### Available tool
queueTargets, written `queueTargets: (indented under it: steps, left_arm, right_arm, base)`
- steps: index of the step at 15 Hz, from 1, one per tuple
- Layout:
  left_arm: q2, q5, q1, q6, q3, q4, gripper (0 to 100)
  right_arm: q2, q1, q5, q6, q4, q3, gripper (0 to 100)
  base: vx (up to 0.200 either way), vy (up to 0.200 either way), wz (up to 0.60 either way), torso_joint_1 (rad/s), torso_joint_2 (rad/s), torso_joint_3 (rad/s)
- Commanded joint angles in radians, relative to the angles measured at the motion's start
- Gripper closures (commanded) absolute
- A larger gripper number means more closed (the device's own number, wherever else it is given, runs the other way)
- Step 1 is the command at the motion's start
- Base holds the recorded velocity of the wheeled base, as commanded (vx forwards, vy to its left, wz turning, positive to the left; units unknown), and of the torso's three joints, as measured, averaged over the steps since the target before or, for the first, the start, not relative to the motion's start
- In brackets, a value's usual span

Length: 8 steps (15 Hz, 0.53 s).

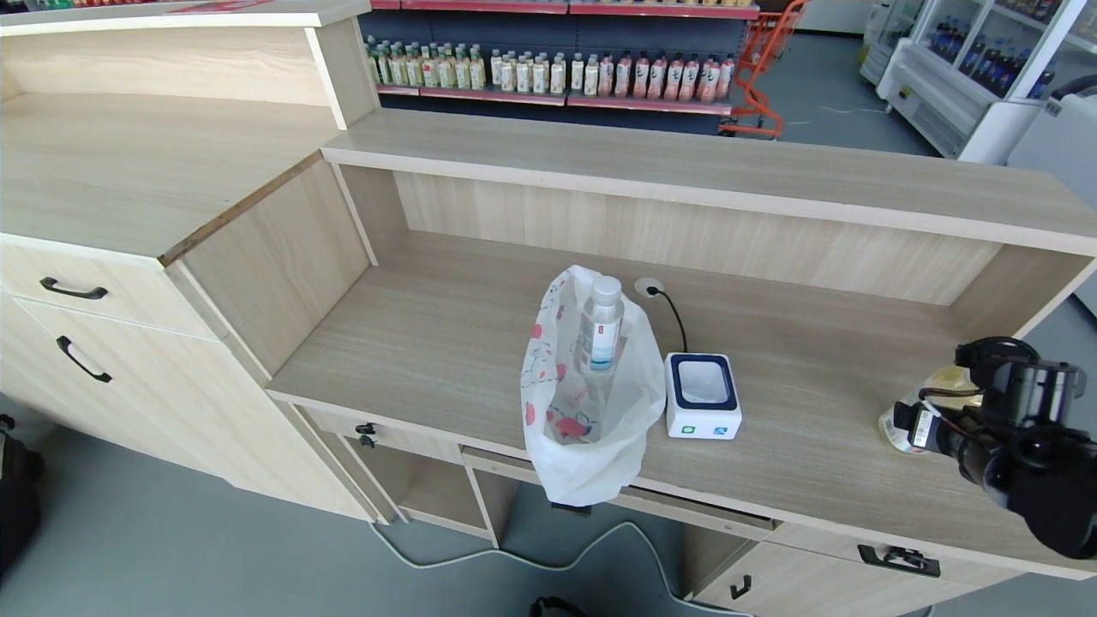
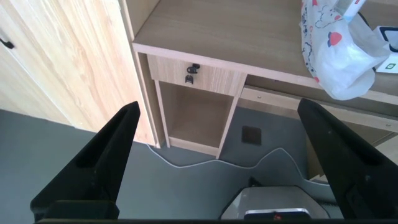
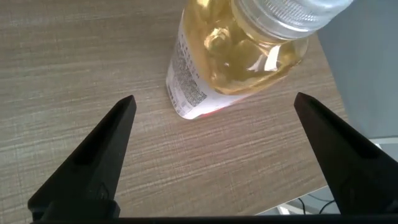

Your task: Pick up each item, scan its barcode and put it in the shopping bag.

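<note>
Shop floor, checkout corner: pale wood counter (image 1: 446, 343) with a raised ledge along its back and left side. Stocked shelves (image 1: 557, 73) and a fridge (image 1: 968, 60) stand in the room beyond.

- bag (image 1: 548, 368): white plastic with red print, mouth open, at the counter's front edge, its bottom hanging over the edge.
- clear bottle (image 1: 602, 326): white cap, upright inside the bag, neck above the rim.
- scanner (image 1: 703, 398): white box with a dark-rimmed window, just beside the bag on its right and between the bag and the yellow bottle. Its black cable (image 1: 673, 313) runs back to a round port in the counter.
- yellow bottle (image 3: 236, 62): clear plastic, amber liquid, on the counter's right end near the front edge, well apart from the scanner.
- right tool (image 3: 216, 96): fingers spread wide, gripping nothing, close over the yellow bottle, which lies between and beyond the tips.
- left tool (image 2: 219, 103): fingers spread wide, empty, low before the counter's front, facing a locked drawer (image 2: 194, 70) and an open cubby.
- floor cable (image 1: 480, 557): loose, pale, below the counter.
</note>
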Motion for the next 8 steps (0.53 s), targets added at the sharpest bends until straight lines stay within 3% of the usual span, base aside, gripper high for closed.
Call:
queueTargets:
  steps: [1, 8]
  left_arm:
    - [0.000, 0.000, 0.000, 0.000, 0.000, 0.000, 0]
    - [0.000, 0.000, 0.000, 0.000, 0.000, 0.000, 0]
  right_arm:
    - [0.047, 0.002, -0.003, 0.000, -0.011, -0.001, 0]
    - [0.122, 0.020, 0.000, -0.010, -0.100, -0.027, 0]
  base:
    - [0.000, 0.000, 0.00, 0.000, 0.00, 0.000]
    - [0.000, 0.000, 0.00, 0.000, 0.00, 0.000]
